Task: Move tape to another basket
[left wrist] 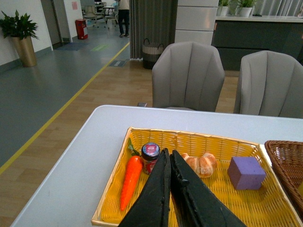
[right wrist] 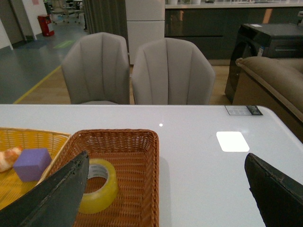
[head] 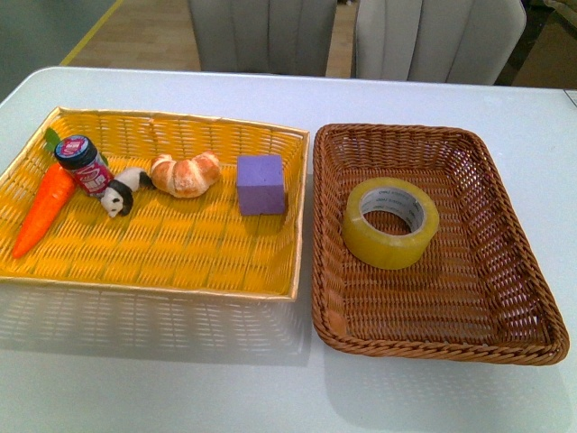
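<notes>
Two baskets sit side by side on the white table (head: 270,397): the bright yellow tray (head: 180,253) toward nine o'clock and the dark brown basket (head: 505,271) toward three o'clock. One roll of tape (head: 390,222) lies flat in the brown basket, near its centre, core hole facing up and nothing else beside it. It looks light and rigid, with a smooth, likely slippery outer band; a grip across the wall, one finger in the hole and one outside, seems surest. The yellow tray holds a carrot (head: 45,209), a small jar (head: 83,164), a black-and-white figure (head: 123,191), a croissant (head: 185,173) and a purple block (head: 261,184), mostly toward its twelve o'clock side, the carrot reaching down the nine o'clock end into the six o'clock half. The left gripper (left wrist: 169,163) has its fingers pressed together, holding nothing; the right gripper (right wrist: 165,189) is spread wide apart, above the table, the tape near one finger.
</notes>
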Robot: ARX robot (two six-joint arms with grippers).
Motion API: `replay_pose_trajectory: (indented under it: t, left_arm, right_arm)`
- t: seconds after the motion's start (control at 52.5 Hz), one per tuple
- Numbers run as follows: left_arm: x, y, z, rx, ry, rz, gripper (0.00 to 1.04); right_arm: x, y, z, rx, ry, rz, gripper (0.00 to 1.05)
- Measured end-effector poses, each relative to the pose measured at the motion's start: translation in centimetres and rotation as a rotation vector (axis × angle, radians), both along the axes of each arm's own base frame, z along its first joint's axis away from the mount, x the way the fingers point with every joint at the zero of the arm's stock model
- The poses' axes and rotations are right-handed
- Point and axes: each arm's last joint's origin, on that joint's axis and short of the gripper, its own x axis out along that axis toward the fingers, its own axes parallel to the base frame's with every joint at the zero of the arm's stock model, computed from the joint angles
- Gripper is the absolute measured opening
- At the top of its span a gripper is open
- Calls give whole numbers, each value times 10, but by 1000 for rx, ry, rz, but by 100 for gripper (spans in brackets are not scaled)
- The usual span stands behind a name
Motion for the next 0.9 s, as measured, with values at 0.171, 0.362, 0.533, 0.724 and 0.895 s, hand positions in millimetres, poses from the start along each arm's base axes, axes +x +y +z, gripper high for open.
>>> replay_pose_trajectory:
  t: [0.171,0.362,0.533,0.724,0.895]
  left_arm:
    - [0,0,0,0,0,0,54]
    - [0,0,0,0,0,0,84]
    - [0,0,0,2,0,0,95]
    - [0,0,0,2,0,0,96]
    - [0,0,0,2,0,0,96]
  right_arm:
    - [0,0,0,0,0,0,96]
    - [0,0,0,0,0,0,96]
    - [0,0,0,0,0,0,96]
    - [0,0,0,0,0,0,96]
    - [0,0,0,0,0,0,96]
